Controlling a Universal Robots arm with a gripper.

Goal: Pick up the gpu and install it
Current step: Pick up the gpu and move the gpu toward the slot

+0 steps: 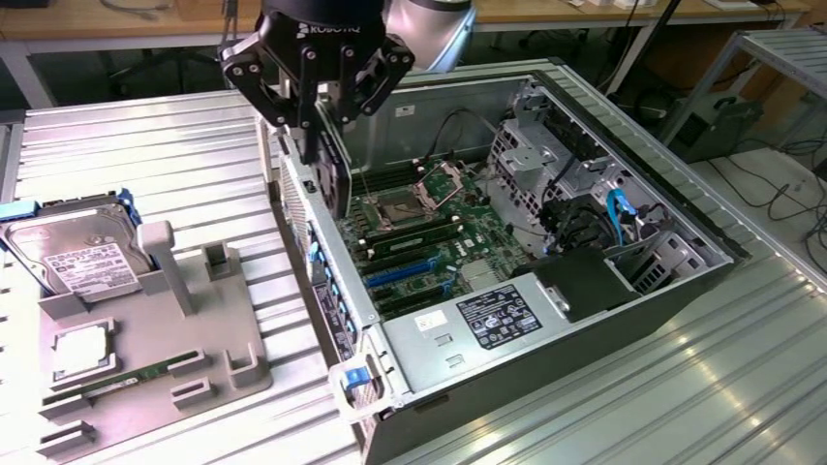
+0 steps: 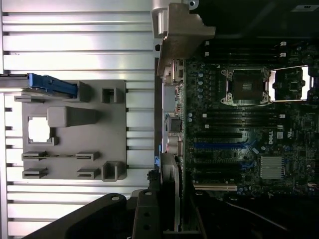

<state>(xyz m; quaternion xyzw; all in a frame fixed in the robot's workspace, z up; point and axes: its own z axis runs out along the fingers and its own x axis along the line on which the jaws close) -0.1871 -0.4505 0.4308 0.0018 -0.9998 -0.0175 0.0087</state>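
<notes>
Holding one gpu (image 1: 333,184)

There is one gripper (image 1: 320,136), one gpu (image 1: 333,184), one open computer case (image 1: 517,387), one grey holder tray (image 1: 227,339), one hard drive (image 1: 77,262), one RAM stick (image 1: 130,376) and one processor chip (image 1: 80,351).

Computer case (image 1: 543,378): grey metal, with a darker outer wall.

Inside the case:
- The motherboard (image 1: 446,237) is green and carries blue expansion slots (image 1: 407,273) with black ones beside them.
- The power supply (image 1: 433,344) is silver, with a white-and-black label (image 1: 498,315).
- A cable (image 1: 618,208) is bright blue.

Above the case's rim:
- The gripper (image 1: 320,155) is black.
- The gpu (image 1: 333,189) shows dark edge-on.

Beside the case:
- The table (image 1: 155,145) is ribbed silver.
- The fixture (image 1: 194,339) is plain grey.
- The hard drive (image 1: 72,257) is silver with a white label.
</notes>
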